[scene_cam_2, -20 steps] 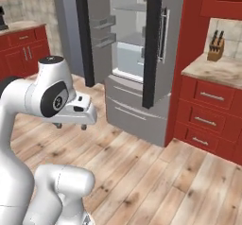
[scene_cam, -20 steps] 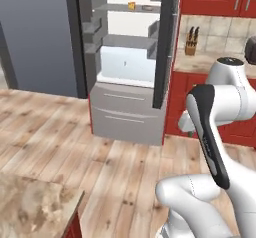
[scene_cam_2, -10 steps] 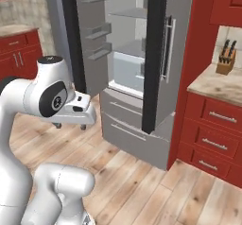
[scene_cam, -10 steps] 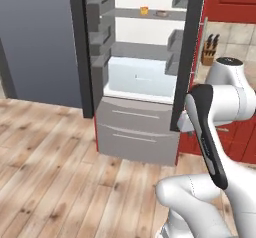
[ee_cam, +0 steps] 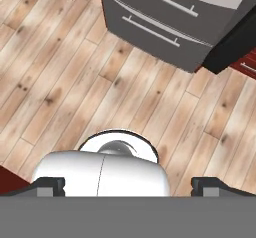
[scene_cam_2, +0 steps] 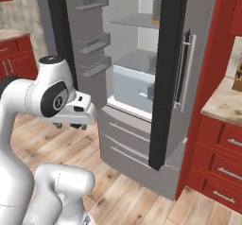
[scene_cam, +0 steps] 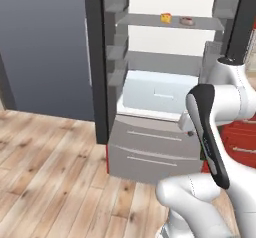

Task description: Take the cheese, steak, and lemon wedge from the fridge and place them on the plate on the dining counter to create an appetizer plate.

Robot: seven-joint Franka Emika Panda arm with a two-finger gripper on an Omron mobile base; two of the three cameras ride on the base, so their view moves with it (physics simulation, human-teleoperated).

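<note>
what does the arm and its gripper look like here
The arm is made of glossy white rounded shells with dark grey to black joints, including a round dark cap with a small pale mark at one joint. The gripper has two small dark finger tips. No cables show.

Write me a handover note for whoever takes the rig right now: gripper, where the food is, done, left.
Gripper: open, empty, pointing down at the wood floor in front of the fridge.
Fridge: both doors open, robot still driving up to it.
Cheese and steak: side by side on the upper glass shelf, untouched.
Lemon wedge: can't make it out.
Done: part of the approach to the fridge only; nothing picked.
Left: finish the approach, lift the arm to the shelf, take all three foods to the plate.
</note>
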